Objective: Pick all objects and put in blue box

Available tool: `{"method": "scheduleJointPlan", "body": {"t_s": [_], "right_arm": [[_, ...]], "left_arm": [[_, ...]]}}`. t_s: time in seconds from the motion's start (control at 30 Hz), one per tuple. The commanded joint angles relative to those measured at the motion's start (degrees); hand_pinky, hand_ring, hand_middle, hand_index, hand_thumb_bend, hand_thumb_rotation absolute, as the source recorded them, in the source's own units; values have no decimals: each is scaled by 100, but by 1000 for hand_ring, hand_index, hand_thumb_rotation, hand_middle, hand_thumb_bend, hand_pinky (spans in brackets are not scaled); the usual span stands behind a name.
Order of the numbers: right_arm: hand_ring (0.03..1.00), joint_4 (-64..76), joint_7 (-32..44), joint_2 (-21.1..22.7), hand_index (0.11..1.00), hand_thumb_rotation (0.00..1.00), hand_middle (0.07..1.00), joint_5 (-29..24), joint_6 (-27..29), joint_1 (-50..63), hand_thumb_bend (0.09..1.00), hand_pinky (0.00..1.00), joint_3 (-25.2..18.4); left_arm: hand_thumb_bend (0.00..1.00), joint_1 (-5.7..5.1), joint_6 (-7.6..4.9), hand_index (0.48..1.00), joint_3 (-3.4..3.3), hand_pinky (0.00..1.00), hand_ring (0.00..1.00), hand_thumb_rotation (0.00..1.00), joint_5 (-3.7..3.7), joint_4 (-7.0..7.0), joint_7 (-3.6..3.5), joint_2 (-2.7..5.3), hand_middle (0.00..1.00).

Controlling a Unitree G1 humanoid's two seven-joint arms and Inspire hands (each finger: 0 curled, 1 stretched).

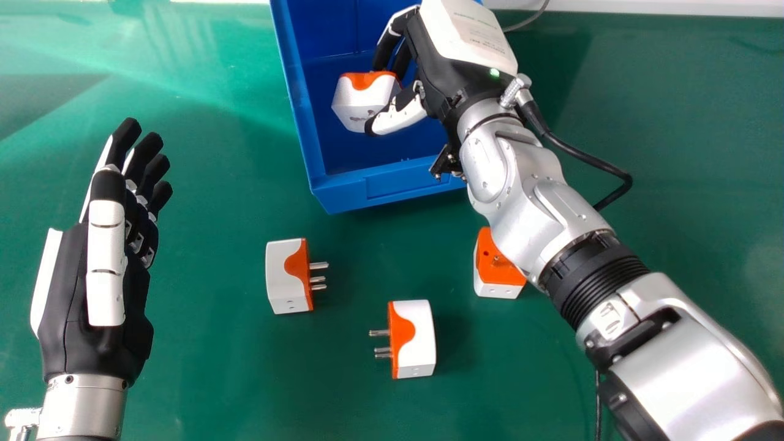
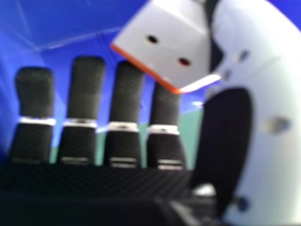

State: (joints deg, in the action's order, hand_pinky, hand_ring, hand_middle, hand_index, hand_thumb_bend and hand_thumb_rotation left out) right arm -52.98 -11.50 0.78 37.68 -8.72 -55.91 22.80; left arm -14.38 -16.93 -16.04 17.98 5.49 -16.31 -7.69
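With its open top facing up at the far middle of the worktop (image 1: pixel 214 373), the blue box (image 1: pixel 296 116) has a white-and-orange plug adapter (image 1: pixel 361 104) inside the outline of its walls, and that adapter is in the right hand (image 1: pixel 401 116)! Whether it touches the box floor, I can't tell. The right arm (image 1: pixel 551 214) slants in from the near right, over the box's right side.

Look at the grasp: the adapter sits out at the tips, thumb against its near side, fingers bent gently round behind it. It's a light pinch, clear of the palm, and the right hand view shows a pair of holes in the white casing.

Down on the worktop, three more adapters lie nearer than the box. One (image 1: pixel 285 278) is left of the middle, pins pointing right; another (image 1: pixel 418 337) is the nearest, pins pointing left; and the third (image 1: pixel 499 289) is on the right, orange face up, partly covered by the silver forearm.

Over at the left side, the left hand (image 1: pixel 106 263) has its fingers extended, thumb alongside, holding nothing, well apart from the adapters.
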Motion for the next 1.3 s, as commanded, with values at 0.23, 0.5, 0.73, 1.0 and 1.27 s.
{"method": "scheduleJointPlan", "body": {"t_s": [0.23,0.5,0.73,1.0,1.27], "right_arm": [[437,-232,-157,48,537,0,532,-69,26,-124,489,295,22],[423,-299,-181,62,559,0,506,-148,23,-88,487,293,30],[422,-271,-75,16,568,0,497,-358,0,-107,486,294,-126],[418,-241,253,-29,567,0,493,-657,-149,-182,492,310,-203],[730,-30,419,8,846,156,825,-491,-390,-179,759,577,48]], "left_arm": [[611,-9,-88,947,6,968,955,959,29,128,-30,-6,950],[612,-4,-39,948,-12,971,957,955,37,137,30,16,952],[618,4,-69,945,-11,967,954,945,37,123,-7,-2,949],[615,30,-71,945,-3,969,955,944,-7,114,9,-8,951],[618,78,-65,940,5,959,949,945,11,85,9,8,948]]}}
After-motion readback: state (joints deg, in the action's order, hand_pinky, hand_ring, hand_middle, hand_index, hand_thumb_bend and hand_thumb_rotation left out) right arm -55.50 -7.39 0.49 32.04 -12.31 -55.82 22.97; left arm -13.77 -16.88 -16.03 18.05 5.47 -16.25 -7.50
